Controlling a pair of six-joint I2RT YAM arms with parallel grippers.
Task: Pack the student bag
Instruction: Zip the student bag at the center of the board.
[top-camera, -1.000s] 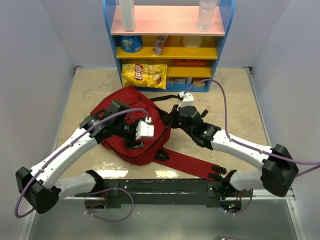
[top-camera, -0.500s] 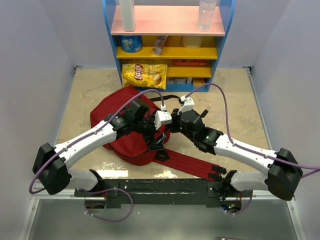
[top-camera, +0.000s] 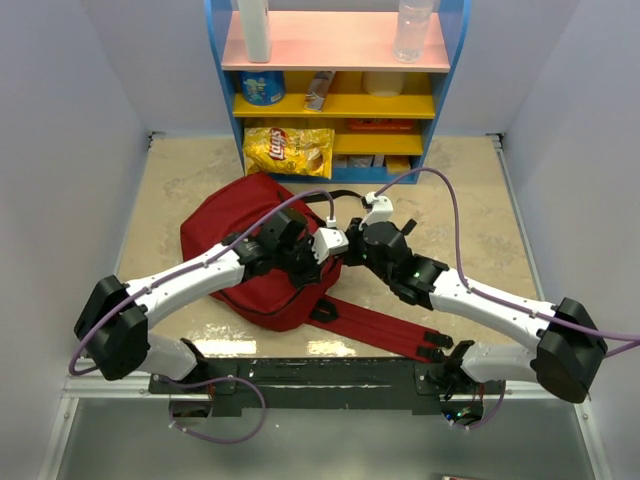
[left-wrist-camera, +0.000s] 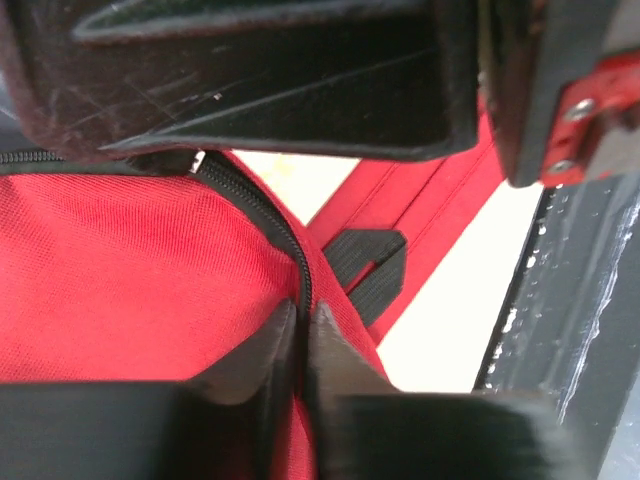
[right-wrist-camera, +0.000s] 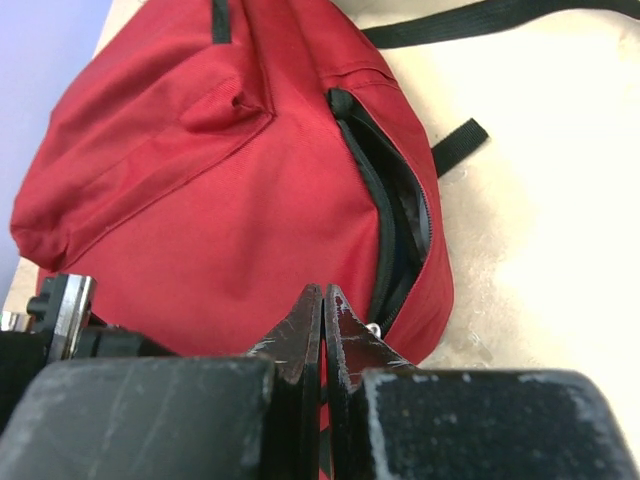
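The student bag (top-camera: 240, 225), a dark-red backpack, lies mid-table; its long red straps (top-camera: 385, 330) trail toward the near edge. My left gripper (top-camera: 320, 266) reaches over the bag to its right edge. In the left wrist view the gripper (left-wrist-camera: 303, 315) is shut on the black zipper line (left-wrist-camera: 265, 215) of the bag (left-wrist-camera: 130, 270). My right gripper (top-camera: 343, 250) meets it from the right. In the right wrist view the gripper (right-wrist-camera: 323, 292) is shut, with its tips against the bag (right-wrist-camera: 200, 170) beside a gaping zipper opening (right-wrist-camera: 400, 215). Whether it pinches fabric I cannot tell.
A blue shelf unit (top-camera: 452, 90) with yellow boards stands at the back. It holds a chips bag (top-camera: 290, 150), a clear bottle (top-camera: 412, 30) and a white cylinder (top-camera: 255, 30). A black webbing loop (left-wrist-camera: 370, 265) lies by the straps. A black rail (top-camera: 330, 375) runs along the near edge.
My left arm swung right across the bag to its right edge. Its gripper closed on the zipper line. The right arm barely shifted and stayed shut.
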